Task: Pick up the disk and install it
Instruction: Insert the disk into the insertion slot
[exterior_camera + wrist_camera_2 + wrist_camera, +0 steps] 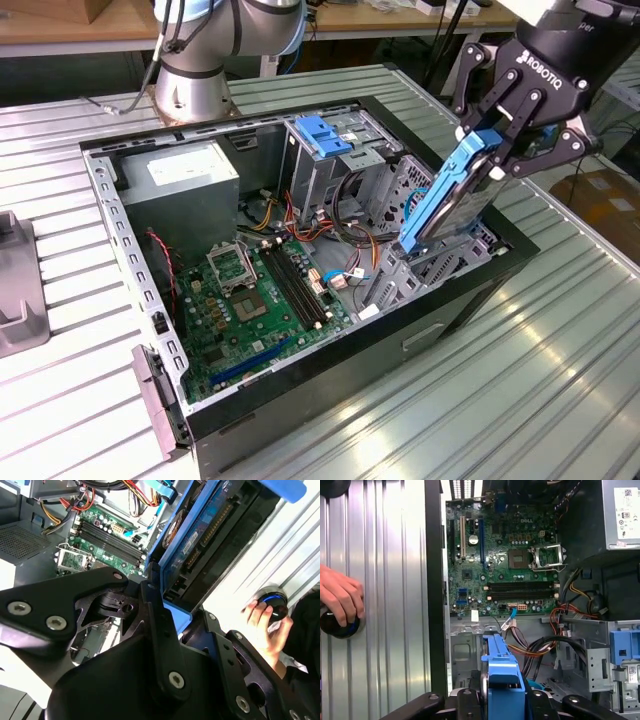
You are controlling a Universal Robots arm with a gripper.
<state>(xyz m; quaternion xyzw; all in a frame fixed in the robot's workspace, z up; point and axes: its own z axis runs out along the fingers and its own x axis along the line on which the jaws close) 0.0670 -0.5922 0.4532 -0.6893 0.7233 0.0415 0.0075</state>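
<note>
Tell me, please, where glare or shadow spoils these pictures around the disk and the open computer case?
In the exterior view, bright glare streaks the ribbed metal table, while the disk in the gripper reads clearly. In the second wrist view, the table is washed out white beside the disk. In the first wrist view, the case's upper corner is dark.

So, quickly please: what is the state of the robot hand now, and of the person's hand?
Robot hand: closed on the disk, held tilted above the open computer case.
Person's hand: resting on a round black knob on the table.
</note>
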